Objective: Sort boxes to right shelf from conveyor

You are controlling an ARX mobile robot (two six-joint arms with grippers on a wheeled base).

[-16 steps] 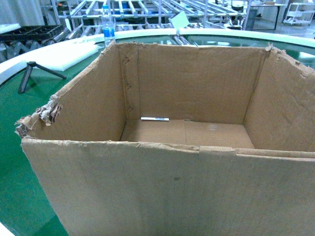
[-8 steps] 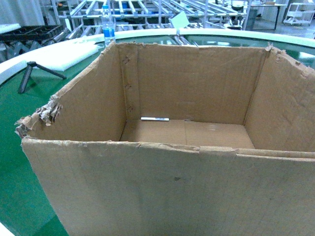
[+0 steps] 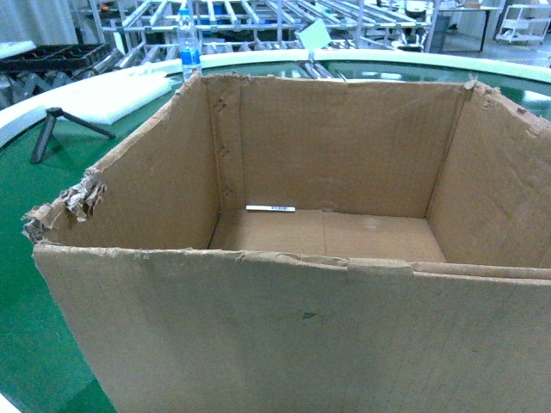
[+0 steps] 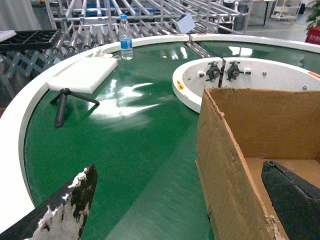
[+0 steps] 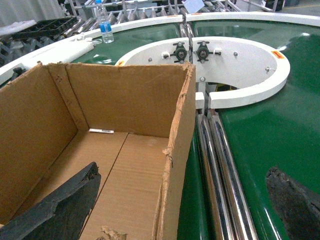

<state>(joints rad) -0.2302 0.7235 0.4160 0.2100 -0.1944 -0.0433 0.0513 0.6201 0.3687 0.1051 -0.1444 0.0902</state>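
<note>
Head view: big open cardboard box (image 3: 293,327) fills the near part of the frame, sitting on the green conveyor belt (image 3: 34,318). Torn ragged rim at its near-left corner; small white label strip (image 3: 270,208) lies on the box floor against the far wall. Neither gripper shows in this view.

Left wrist view: left gripper (image 4: 180,205) spread wide, straddling the box's left wall; outer finger (image 4: 65,210) over the belt left of the box, inner finger (image 4: 295,197) inside it. Cannot tell if either pad touches the cardboard.

Right wrist view: right gripper (image 5: 185,200) also wide, straddling the right wall; one finger (image 5: 60,207) inside the box, the other (image 5: 295,202) outside over the belt. Contact unclear.

Far left on the belt: white foam slab (image 4: 84,73), black tripod (image 4: 62,104) just near it, water bottle (image 4: 125,37) at the far rim. Metal roller racks (image 3: 258,21) stand beyond the conveyor.
</note>
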